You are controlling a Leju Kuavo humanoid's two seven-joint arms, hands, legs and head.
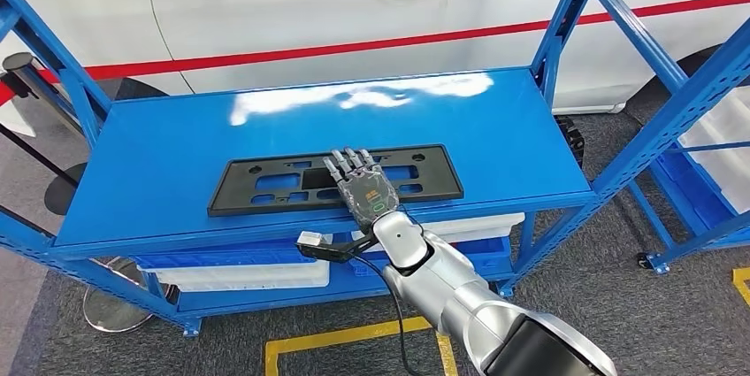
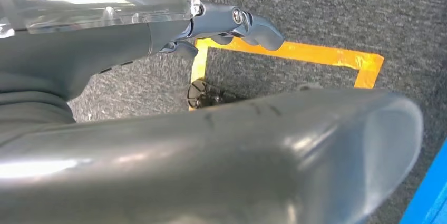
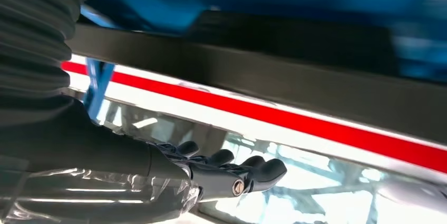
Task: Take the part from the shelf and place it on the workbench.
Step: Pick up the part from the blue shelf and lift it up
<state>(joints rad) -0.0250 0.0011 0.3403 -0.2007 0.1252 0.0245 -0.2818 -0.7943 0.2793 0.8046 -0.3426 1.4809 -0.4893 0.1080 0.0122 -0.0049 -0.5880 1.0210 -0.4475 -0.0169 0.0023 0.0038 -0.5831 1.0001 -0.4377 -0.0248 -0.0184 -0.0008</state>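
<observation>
The part is a long flat black plastic panel (image 1: 265,183) with several cut-outs, lying along the front of the blue shelf's top board (image 1: 177,128). My right hand (image 1: 361,183) reaches in over the panel's middle, palm down and fingers stretched out flat, holding nothing. In the right wrist view the panel (image 3: 295,71) is a dark bar, and the right hand (image 3: 226,174) is a little apart from it with straight fingers. My left hand (image 2: 232,23) hangs over grey carpet, its fingers loosely extended and nothing in them.
A white car with a red stripe (image 1: 309,4) stands right behind the shelf. Blue uprights (image 1: 566,22) frame the top board. White bins (image 1: 239,274) sit on the lower level. Another blue rack (image 1: 699,128) is at the right. Yellow tape (image 1: 354,336) marks the floor.
</observation>
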